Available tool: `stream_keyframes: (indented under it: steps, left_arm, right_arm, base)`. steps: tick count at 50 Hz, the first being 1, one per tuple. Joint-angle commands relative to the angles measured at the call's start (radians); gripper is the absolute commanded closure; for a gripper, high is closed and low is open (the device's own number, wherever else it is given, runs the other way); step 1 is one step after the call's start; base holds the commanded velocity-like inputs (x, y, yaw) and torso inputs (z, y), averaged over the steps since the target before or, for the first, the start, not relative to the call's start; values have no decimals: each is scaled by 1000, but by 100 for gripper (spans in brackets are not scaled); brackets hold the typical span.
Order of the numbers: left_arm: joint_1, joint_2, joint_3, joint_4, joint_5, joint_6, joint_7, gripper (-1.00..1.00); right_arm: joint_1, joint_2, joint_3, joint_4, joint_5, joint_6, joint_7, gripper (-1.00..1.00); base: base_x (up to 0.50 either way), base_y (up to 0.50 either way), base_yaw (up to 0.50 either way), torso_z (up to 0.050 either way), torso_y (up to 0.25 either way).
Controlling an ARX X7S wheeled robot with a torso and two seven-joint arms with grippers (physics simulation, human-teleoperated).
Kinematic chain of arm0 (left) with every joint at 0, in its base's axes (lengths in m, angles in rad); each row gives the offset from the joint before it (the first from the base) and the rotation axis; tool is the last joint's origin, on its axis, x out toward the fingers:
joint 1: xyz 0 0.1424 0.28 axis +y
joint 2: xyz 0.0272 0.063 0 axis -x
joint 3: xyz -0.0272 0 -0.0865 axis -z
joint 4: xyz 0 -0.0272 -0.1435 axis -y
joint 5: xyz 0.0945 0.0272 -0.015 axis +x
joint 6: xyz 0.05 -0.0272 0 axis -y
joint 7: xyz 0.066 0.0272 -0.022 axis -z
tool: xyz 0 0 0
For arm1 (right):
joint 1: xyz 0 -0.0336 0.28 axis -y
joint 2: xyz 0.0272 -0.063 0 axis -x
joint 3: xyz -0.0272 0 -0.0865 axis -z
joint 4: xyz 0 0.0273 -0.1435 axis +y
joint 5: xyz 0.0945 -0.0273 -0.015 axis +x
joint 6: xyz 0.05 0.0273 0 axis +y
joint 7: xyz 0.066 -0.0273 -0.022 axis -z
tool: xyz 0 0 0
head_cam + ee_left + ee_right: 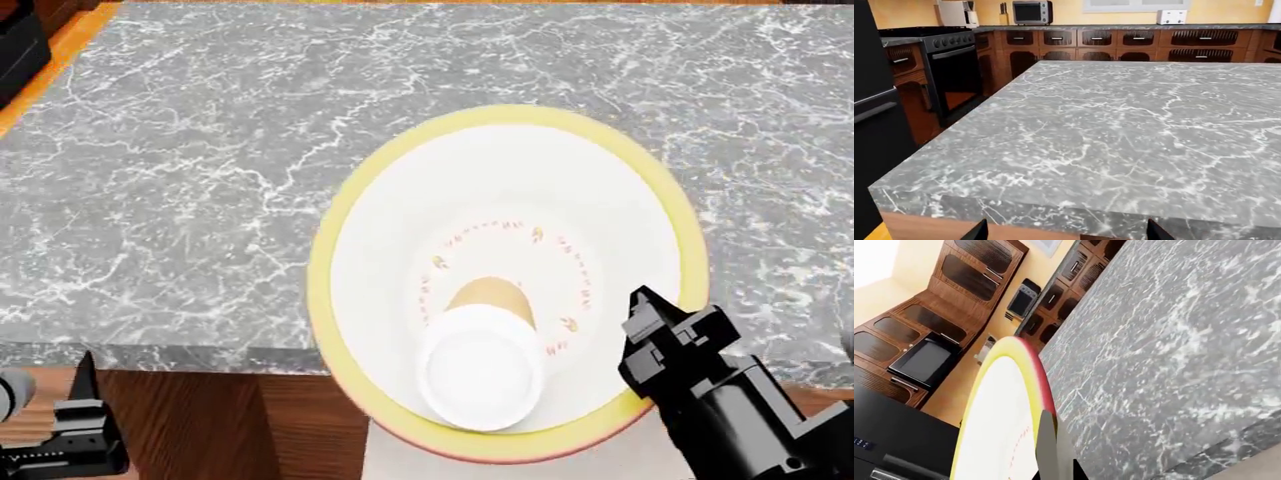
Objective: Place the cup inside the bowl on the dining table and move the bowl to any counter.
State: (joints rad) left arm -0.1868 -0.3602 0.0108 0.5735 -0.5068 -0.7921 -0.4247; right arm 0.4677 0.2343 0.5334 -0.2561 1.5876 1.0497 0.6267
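Observation:
The bowl [534,190], white inside with a yellow rim, fills the middle of the head view and overhangs the near edge of the dining table [200,150]. The cup [481,370] lies tilted inside it, white lid toward me. My right gripper [643,305] is shut on the bowl's right rim. In the right wrist view the yellow and red rim of the bowl [997,410] runs between the jaws of the right gripper [1047,470]. My left gripper [80,400] is open and empty below the table's near-left edge; in its wrist view the left gripper [1064,232] has its tips wide apart.
The dark counter [1121,27] runs along the far wall with wood cabinets below, a toaster oven [1031,11] and a white toaster [1171,16] on it. A black stove [954,65] stands left of the table. More wall cabinets [927,340] show in the right wrist view.

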Motion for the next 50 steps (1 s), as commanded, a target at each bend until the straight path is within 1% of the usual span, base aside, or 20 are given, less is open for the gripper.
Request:
stream_keyframes:
  steps: [1, 27, 50]
  left_arm:
    - [6, 3, -12, -1, -6, 13, 6, -100]
    - [8, 1, -1, -13, -7, 26, 1, -100]
    - [9, -6, -8, -17, -18, 31, -3, -100]
  right_arm:
    - [2, -1, -7, -8, 8, -9, -17, 100]
    - [-4, 7, -31, -2, -2, -24, -27, 100]
    - [-5, 7, -59, 13, -23, -40, -45, 100]
  base:
    - [104, 500, 0, 0, 0]
    - [91, 500, 0, 0, 1]
    - [3, 500, 0, 0, 0]
